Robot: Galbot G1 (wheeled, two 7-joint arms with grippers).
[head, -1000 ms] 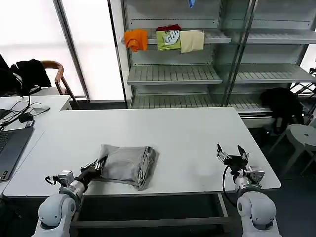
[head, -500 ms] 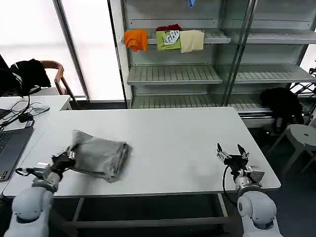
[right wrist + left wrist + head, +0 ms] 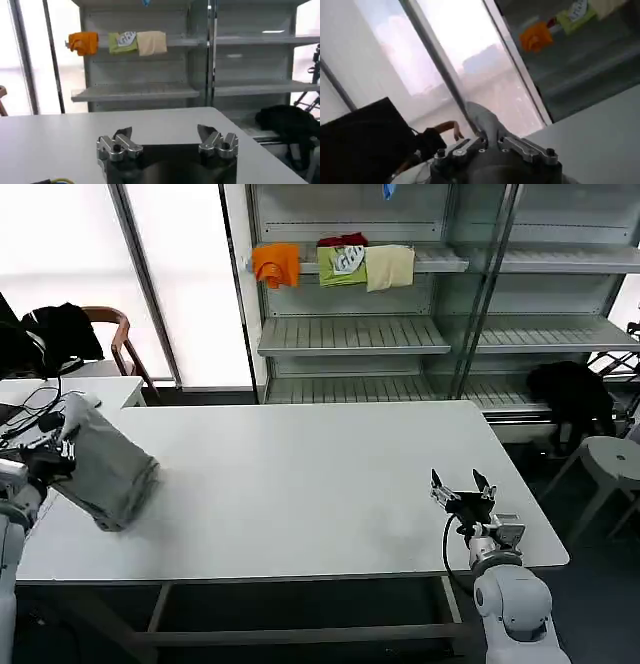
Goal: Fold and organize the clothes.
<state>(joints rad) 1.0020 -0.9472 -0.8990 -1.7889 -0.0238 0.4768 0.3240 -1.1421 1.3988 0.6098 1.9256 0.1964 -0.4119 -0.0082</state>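
A folded light grey shirt [image 3: 108, 466] hangs tilted over the far left end of the white table [image 3: 320, 474]. My left gripper [image 3: 58, 450] is shut on its left edge and holds it off the surface. In the left wrist view the grey cloth [image 3: 482, 116] rises from between the closed fingers of that gripper [image 3: 490, 144]. My right gripper [image 3: 456, 488] hovers above the table's front right corner, open and holding nothing; its own view shows the fingers [image 3: 123, 136] spread wide of the gripper [image 3: 166, 136] above bare tabletop.
A side desk with cables [image 3: 40, 406] adjoins the table's left end. A chair with a black garment [image 3: 60, 332] stands behind it. Shelving [image 3: 350, 334] at the back holds orange, green and cream garments [image 3: 335, 264]. A stool [image 3: 612, 460] and a black garment [image 3: 572, 392] are at the right.
My left arm has swung the folded shirt from the table's front middle to its far left end and lifted it. The right gripper shifted only slightly.
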